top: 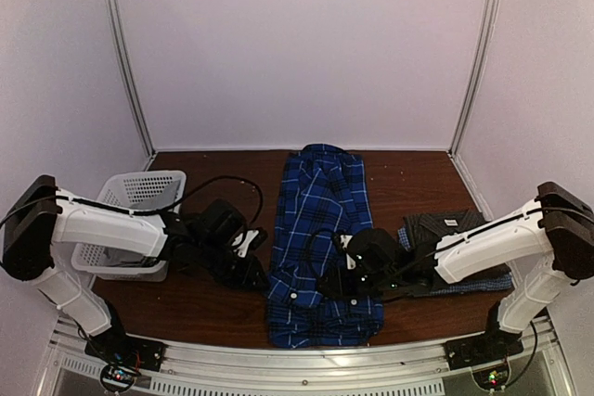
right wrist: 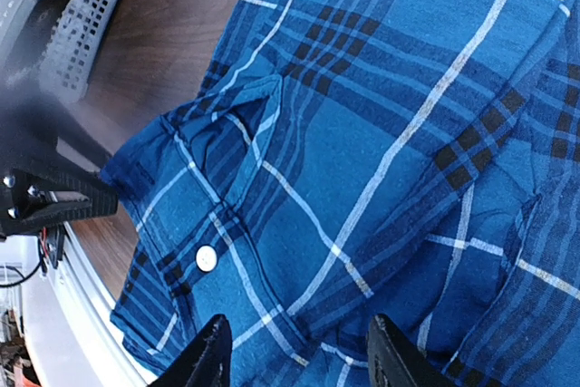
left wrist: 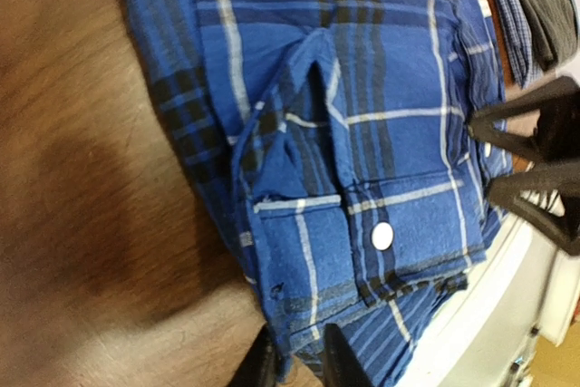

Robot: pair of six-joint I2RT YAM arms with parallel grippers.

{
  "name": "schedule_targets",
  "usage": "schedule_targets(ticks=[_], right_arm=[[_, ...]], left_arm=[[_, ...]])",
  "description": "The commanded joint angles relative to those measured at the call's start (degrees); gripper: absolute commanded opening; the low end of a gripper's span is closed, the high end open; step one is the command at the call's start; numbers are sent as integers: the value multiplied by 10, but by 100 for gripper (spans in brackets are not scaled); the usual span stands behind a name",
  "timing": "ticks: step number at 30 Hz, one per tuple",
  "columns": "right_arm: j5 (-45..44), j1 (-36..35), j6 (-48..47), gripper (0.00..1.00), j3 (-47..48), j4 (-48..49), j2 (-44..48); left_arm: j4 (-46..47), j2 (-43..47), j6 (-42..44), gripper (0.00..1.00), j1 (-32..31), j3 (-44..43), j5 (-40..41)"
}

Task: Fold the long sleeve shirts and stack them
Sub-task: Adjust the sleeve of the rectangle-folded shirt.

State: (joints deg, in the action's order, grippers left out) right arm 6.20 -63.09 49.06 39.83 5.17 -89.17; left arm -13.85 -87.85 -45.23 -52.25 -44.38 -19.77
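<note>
The royal-blue plaid shirt (top: pixel 320 229) lies folded in a long strip down the middle of the table, a buttoned cuff (left wrist: pixel 382 236) on top near its front end. My left gripper (top: pixel 252 273) sits at the strip's left edge, its jaws drawn narrow on the cloth edge (left wrist: pixel 292 342). My right gripper (top: pixel 336 277) hovers open over the same end, with plaid cloth (right wrist: pixel 362 178) beneath and both fingers (right wrist: pixel 213 355) apart. The dark grey checked shirt (top: pixel 445 227) lies folded at the right on the pale blue one (top: pixel 487 281).
A white mesh basket (top: pixel 139 190) stands at the left behind my left arm. The metal rail (top: pixel 306 359) of the table's front edge runs just below the shirt's near end. White walls close the back and sides.
</note>
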Motion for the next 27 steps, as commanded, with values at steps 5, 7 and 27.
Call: schedule_targets(ticks=[5, 7, 27], right_arm=[[3, 7, 52, 48, -14, 52, -26], [2, 7, 57, 46, -10, 50, -34], [-36, 19, 36, 3, 28, -16, -22]], left_arm=[[-1, -7, 6, 0, -23, -32, 14], [-6, -8, 9, 0, -28, -42, 14], [-63, -30, 33, 0, -53, -96, -11]])
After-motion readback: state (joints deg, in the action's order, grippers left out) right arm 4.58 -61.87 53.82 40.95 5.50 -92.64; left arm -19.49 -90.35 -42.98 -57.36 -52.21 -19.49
